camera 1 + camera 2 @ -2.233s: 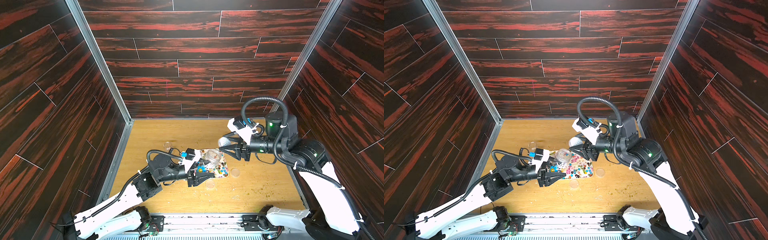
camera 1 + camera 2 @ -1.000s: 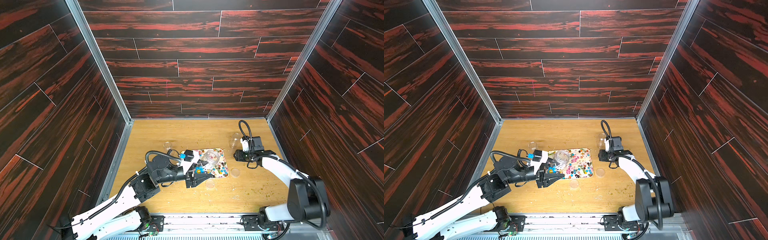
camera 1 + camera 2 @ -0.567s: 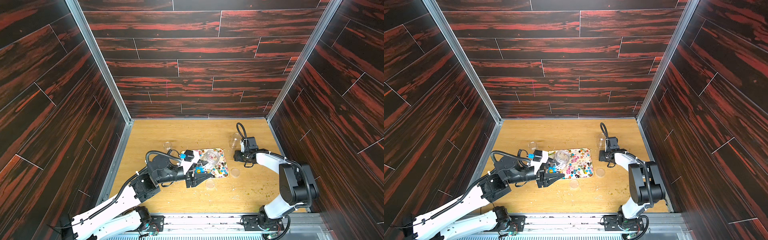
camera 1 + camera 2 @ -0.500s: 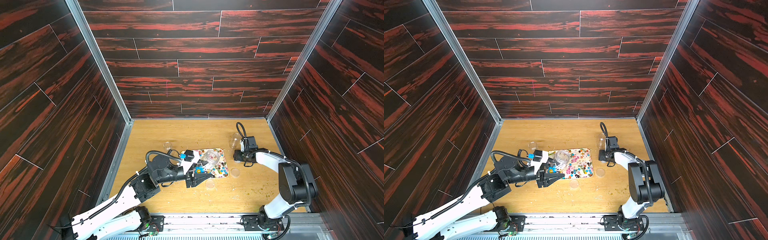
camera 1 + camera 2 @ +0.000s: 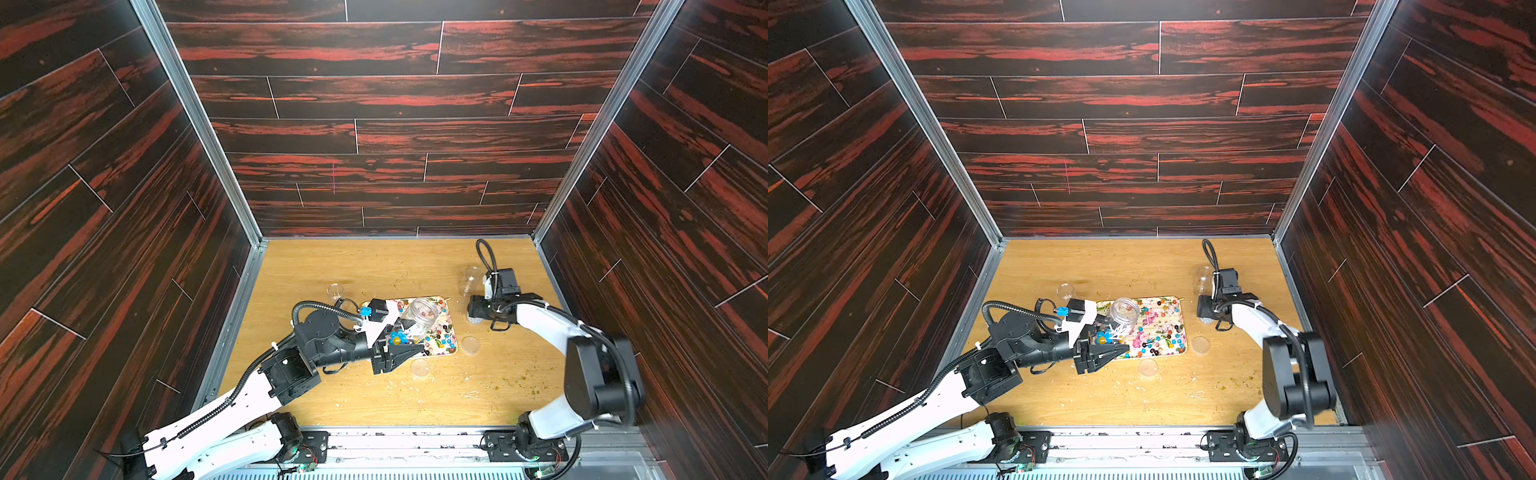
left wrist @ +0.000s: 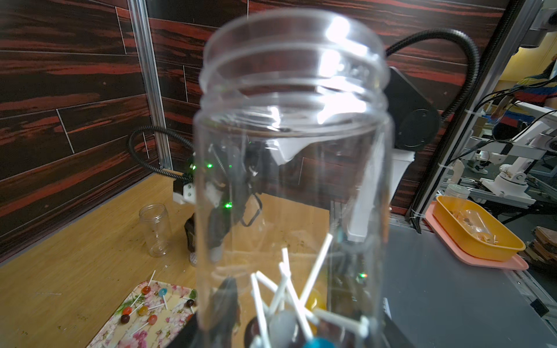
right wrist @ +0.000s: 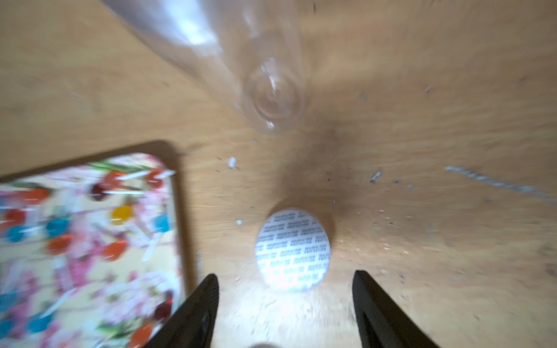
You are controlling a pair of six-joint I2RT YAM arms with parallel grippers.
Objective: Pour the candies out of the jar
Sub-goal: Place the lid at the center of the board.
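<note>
Right wrist: white disc (image 7: 293, 250) near candies (image 7: 121, 214), print illegible

High top views look down; close wrist views share the tray (image 7: 173, 250).

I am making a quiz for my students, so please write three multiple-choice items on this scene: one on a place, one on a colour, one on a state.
1. Where does the white disc lie?
A) on the table, beside the tray
B) in the middle of the tray
C) stuck to the wall

2. What colour are the sticks in the held jar?
A) black
B) green
C) white

3. How do the right fingers stand?
A) shut on the disc
B) open
C) shut on a jar

Key: 1 A, bare wood lies around the disc, next to the tray's edge. 2 C, white sticks cross inside the clear jar. 3 B, the fingers stand wide apart, holding nothing.
</note>
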